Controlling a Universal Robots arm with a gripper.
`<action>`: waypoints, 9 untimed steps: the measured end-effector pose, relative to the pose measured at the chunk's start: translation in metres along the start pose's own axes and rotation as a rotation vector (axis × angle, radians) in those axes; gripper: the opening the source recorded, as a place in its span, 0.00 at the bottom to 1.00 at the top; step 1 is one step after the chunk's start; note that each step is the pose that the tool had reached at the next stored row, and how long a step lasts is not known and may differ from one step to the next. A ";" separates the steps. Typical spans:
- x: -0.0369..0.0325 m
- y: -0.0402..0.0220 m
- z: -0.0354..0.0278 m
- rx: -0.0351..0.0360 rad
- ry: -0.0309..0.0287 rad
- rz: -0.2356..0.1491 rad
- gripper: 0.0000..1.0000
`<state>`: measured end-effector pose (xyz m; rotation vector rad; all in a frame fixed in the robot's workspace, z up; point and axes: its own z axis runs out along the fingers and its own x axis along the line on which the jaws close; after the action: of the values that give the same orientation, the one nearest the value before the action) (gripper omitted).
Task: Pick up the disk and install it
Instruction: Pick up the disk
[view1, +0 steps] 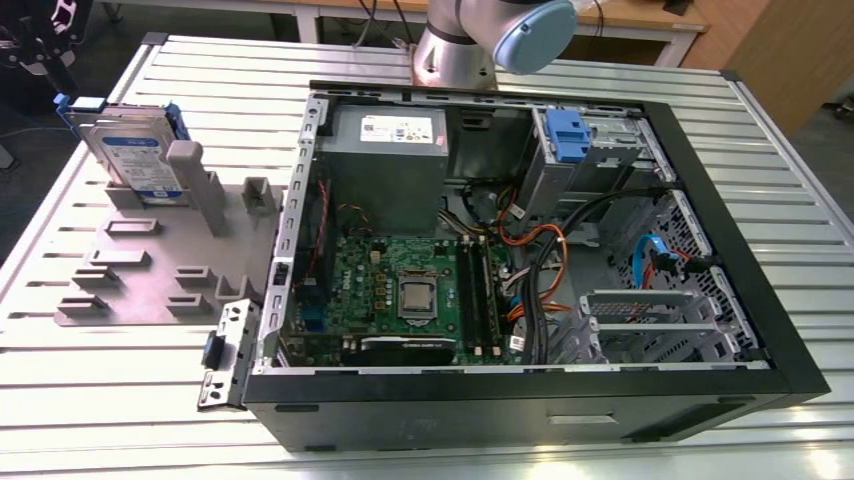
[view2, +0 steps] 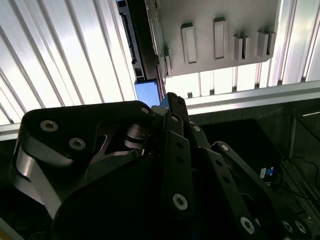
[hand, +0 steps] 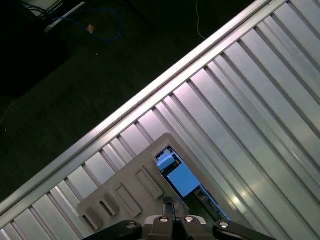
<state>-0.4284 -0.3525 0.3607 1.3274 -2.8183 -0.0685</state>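
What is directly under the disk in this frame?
The disk stands on edge between posts of the grey fixture plate, which lies on the ribbed metal table. The posts cover its bottom edge, so the contact underneath cannot be seen.

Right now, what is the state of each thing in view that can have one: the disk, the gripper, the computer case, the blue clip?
disk: upright in the grey stand, not gripped.
gripper: shut, holding nothing, above the disk.
computer case: lying on its side, open, side cover off.
blue clip: seated in a bay at the case's corner.
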 end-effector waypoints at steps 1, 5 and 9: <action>0.0000 0.0000 0.0000 0.0000 0.0001 -0.001 0.11; 0.0000 0.0000 0.0000 0.0000 0.0002 -0.004 0.11; 0.0000 0.0000 0.0000 0.0000 0.0003 -0.007 0.11</action>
<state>-0.4284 -0.3525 0.3607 1.3375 -2.8134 -0.0683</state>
